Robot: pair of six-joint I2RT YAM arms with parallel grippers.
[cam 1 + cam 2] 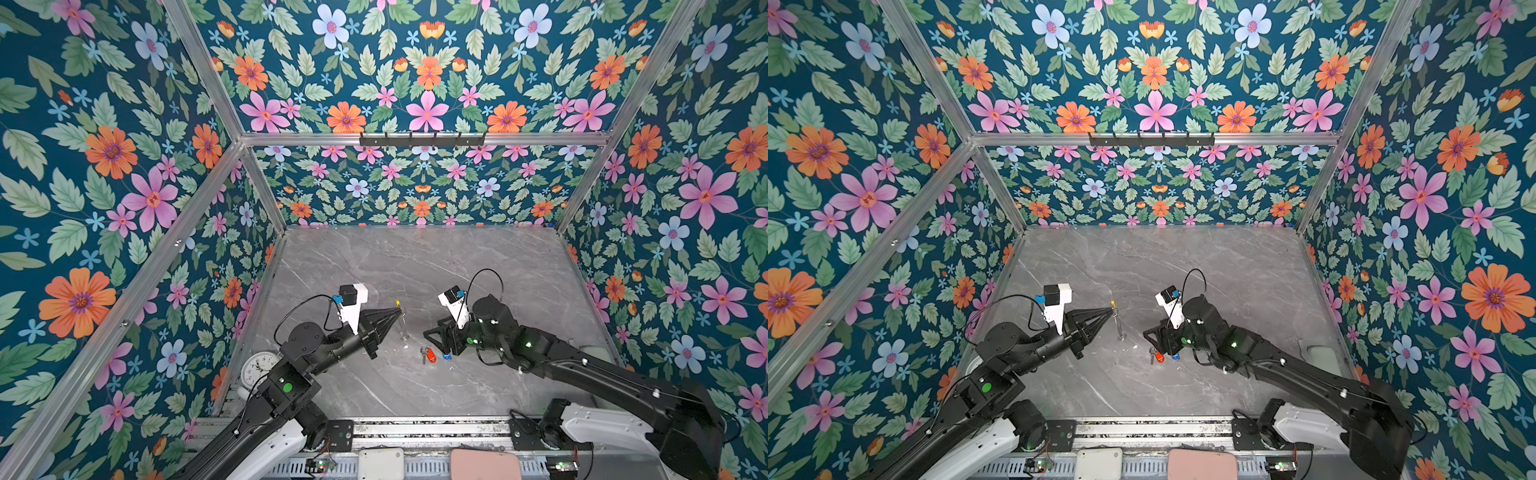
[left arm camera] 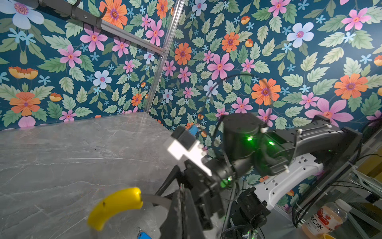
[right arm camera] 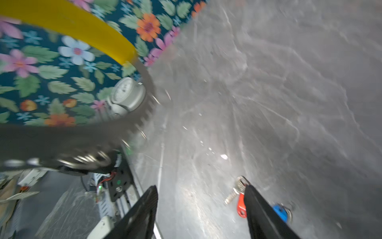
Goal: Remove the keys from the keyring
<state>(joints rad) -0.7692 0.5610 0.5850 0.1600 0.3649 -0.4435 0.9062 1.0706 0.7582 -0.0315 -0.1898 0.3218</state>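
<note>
My left gripper (image 1: 398, 311) (image 1: 1112, 311) (image 2: 182, 186) is shut on the keyring (image 1: 404, 329) (image 1: 1119, 327), holding the thin grey hoop upright above the table. The yellow sleeve (image 2: 115, 207) (image 3: 82, 27) sits just beyond the fingertips. Both keys lie loose on the marble. One has a red-orange tag (image 1: 430, 354) (image 1: 1158, 356) (image 3: 240, 204), the other a blue tag (image 1: 446, 356) (image 1: 1175, 356) (image 3: 280, 210) (image 2: 144, 235). My right gripper (image 1: 432, 332) (image 1: 1152, 334) (image 3: 200, 188) hangs open just above and beside them, holding nothing. One of its fingers (image 3: 260, 213) partly covers the red-tag key.
A white alarm clock (image 1: 259, 368) (image 3: 128, 95) stands at the table's left edge, under my left arm. A black hook rail (image 1: 422, 139) runs along the back wall. White (image 1: 381, 463) and pink (image 1: 484, 463) boxes sit at the front rail. A drink bottle (image 2: 324, 219) stands off the table.
</note>
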